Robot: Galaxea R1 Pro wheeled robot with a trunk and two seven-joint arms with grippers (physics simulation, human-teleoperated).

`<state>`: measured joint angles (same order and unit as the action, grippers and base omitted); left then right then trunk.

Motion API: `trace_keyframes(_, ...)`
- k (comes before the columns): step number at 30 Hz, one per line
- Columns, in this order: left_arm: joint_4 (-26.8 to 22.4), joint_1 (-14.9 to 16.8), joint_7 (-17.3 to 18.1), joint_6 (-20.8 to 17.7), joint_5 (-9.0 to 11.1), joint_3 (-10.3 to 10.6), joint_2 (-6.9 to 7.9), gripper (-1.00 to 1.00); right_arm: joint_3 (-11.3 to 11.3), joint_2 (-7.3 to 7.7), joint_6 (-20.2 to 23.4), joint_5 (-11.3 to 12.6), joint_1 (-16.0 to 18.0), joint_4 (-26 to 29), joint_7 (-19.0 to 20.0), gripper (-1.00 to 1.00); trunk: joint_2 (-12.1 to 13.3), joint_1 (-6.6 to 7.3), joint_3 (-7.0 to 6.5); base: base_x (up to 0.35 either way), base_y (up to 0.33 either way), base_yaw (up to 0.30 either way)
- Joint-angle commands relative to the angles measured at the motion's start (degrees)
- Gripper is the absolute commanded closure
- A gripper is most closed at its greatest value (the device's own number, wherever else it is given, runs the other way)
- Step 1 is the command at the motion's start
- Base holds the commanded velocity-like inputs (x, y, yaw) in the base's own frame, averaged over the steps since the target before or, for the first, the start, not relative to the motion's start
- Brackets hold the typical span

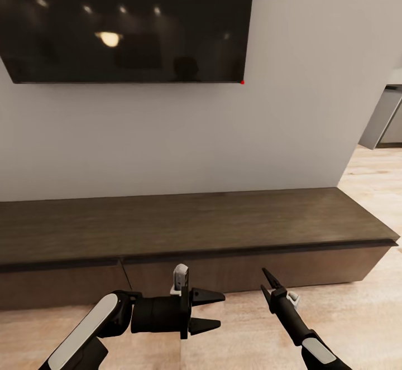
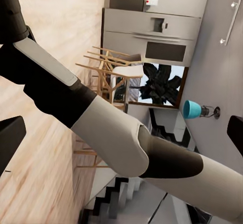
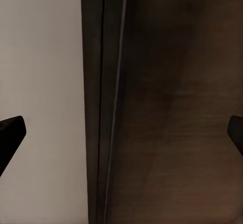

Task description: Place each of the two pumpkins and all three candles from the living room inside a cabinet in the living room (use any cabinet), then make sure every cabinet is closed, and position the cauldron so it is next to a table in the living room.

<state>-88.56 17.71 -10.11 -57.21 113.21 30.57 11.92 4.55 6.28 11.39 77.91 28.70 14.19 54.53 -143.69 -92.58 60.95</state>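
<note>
Ahead of me the cabinet runs along the foot of the wall, from the left edge of my head view to near the right, its fronts flush. The television hangs on the wall above its left and middle. My left gripper sits low before the cabinet's middle front, pointing right toward my right gripper, which is just beside it and aimed at the cabinet. Floor lies between me and the cabinet, and a doorway area opens far right.
</note>
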Motion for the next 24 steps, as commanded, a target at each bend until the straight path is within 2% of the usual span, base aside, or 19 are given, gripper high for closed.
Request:
trace_keyframes(1, -0.04, 0.04, -0.53, -0.01, 0.61, 0.10, 0.03, -1.00, 0.45, 0.05, 0.30, 0.59, 0.04, -0.04, 0.19, -1.00, -0.02, 0.01, 0.05, 0.074, 0.000, 0.000)
trace_keyframes(24, -0.04, 0.04, -0.53, -0.01, 0.61, 0.28, 0.03, -1.00, 0.51, -0.01, 0.32, 0.57, 0.04, 0.03, 0.23, -1.00, -0.02, 0.01, 0.05, 0.072, 0.000, 0.000)
